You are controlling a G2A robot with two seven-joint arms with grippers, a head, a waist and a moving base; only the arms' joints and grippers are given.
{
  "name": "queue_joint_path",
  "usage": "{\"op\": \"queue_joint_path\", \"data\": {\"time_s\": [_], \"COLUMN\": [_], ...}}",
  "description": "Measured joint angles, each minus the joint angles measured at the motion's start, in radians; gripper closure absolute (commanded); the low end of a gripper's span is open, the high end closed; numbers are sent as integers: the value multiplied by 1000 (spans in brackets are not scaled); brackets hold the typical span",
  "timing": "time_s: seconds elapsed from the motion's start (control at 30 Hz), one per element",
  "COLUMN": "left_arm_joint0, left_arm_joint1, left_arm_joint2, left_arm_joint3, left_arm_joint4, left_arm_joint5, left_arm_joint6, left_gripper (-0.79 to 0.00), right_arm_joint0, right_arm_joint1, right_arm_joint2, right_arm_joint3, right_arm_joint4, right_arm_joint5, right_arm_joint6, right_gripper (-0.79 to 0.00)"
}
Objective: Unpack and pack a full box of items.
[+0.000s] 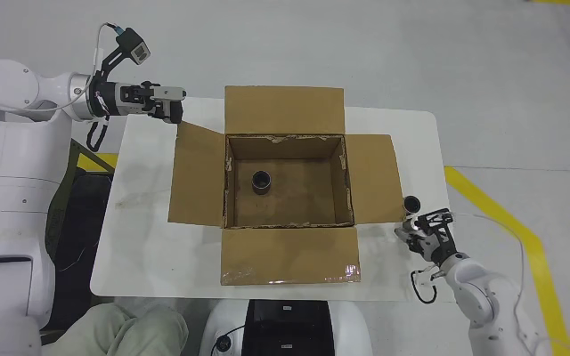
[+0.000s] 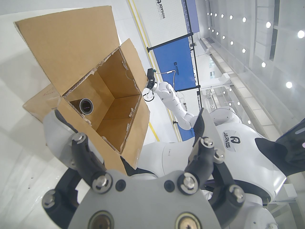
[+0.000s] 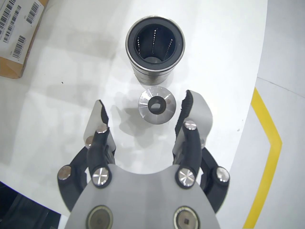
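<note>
Right wrist view first: what was noted around the right pincer (image 3: 144,107)?

Its fingers were seen spread wide, with nothing gripped. A small steel bush (image 3: 157,108) was seen between them, clear of both pads, resting on the white table (image 3: 71,91). Just beyond the fingertips, close beside the bush, a linear bearing (image 3: 155,48) was set upright. Farther out, a labelled flap (image 3: 19,24) of the box was noted, and a yellow floor line (image 3: 266,129) was seen past the table edge on the pincer's opposite side.

How was the bearing described?

As a steel sleeve with a black lining. Rows of small balls were made out down its bore. Only the bush was placed between it and the pincer.

And the left pincer (image 1: 169,100)?

It was found over the table's far corner, near the tip of the closest flap of the box (image 1: 285,182). Its fingers were spread wide and nothing was held. Ahead of it the box was seen open, all four flaps folded out. A single dark cylinder (image 2: 86,106) was seen on the box floor, well beyond the fingertips.
</note>
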Motion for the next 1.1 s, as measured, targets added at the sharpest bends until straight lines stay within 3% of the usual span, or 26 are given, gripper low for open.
{"op": "queue_joint_path", "data": {"time_s": [0.2, 0.3, 0.37, 0.63, 1.1], "left_arm_joint0": [0, 0, 0, 0, 0], "left_arm_joint1": [0, 0, 0, 0, 0], "left_arm_joint2": [0, 0, 0, 0, 0], "left_arm_joint3": [0, 0, 0, 0, 0], "left_arm_joint4": [0, 0, 0, 0, 0], "left_arm_joint5": [0, 0, 0, 0, 0], "left_arm_joint6": [0, 0, 0, 0, 0], "left_gripper": [-785, -785, -785, -785, -785], "right_arm_joint0": [11, 13, 13, -31, -172], "right_arm_joint1": [3, 5, 6, 13, 24], "right_arm_joint2": [-5, -7, -7, 21, 111], "right_arm_joint3": [14, 14, 12, -53, -326], "right_arm_joint4": [3, 2, 3, 1, -122], "right_arm_joint5": [6, 8, 6, 0, 73], "right_arm_joint6": [1, 1, 3, 9, 7], "right_gripper": [-329, -197, -9, 0, 0]}}
